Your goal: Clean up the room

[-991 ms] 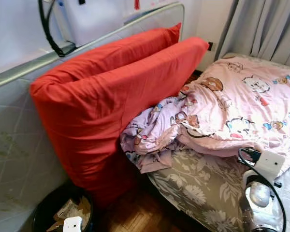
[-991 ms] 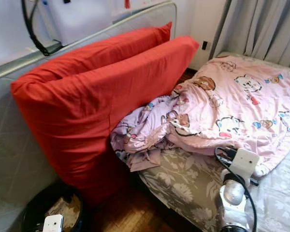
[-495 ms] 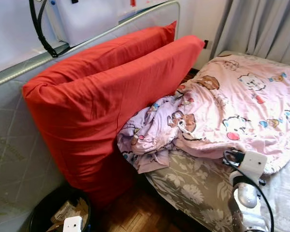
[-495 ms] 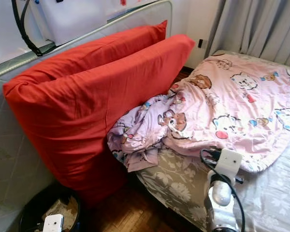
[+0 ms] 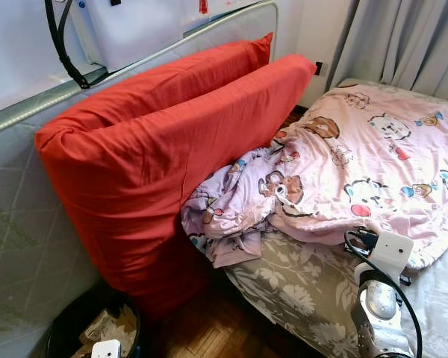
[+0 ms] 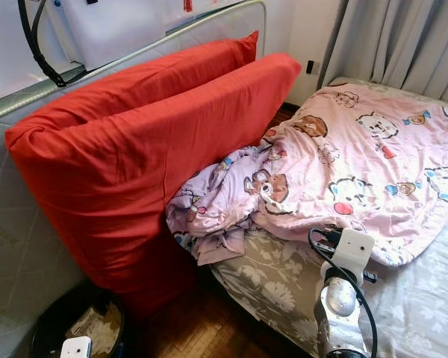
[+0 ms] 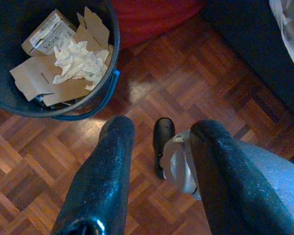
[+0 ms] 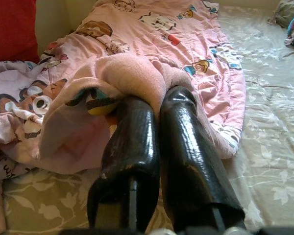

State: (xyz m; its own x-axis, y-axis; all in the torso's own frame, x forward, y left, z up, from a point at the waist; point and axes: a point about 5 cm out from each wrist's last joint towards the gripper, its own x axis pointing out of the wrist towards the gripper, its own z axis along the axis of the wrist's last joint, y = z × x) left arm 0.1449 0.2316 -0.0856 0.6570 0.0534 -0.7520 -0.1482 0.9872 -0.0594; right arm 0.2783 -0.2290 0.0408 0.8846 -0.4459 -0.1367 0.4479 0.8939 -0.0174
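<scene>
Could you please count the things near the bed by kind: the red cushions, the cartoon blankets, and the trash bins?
Red cushions: 1
Pink cartoon blankets: 1
Black trash bins: 1
Total: 3

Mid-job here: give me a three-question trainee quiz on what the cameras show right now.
1. True or false: the right gripper is shut on an edge of the pink cartoon-print quilt.
2. What lies in the dark round waste bin on the wooden parquet floor?
A. cardboard pieces and crumpled white paper
B. folded clothes
C. plastic bottles
3. Fill in: the folded red cushion leans against the grey quilted ______ standing on its edge.

Key
1. True; its fingers pinch a raised fold.
2. A
3. mattress

The left gripper hangs open over the floor beside the bin.
</scene>
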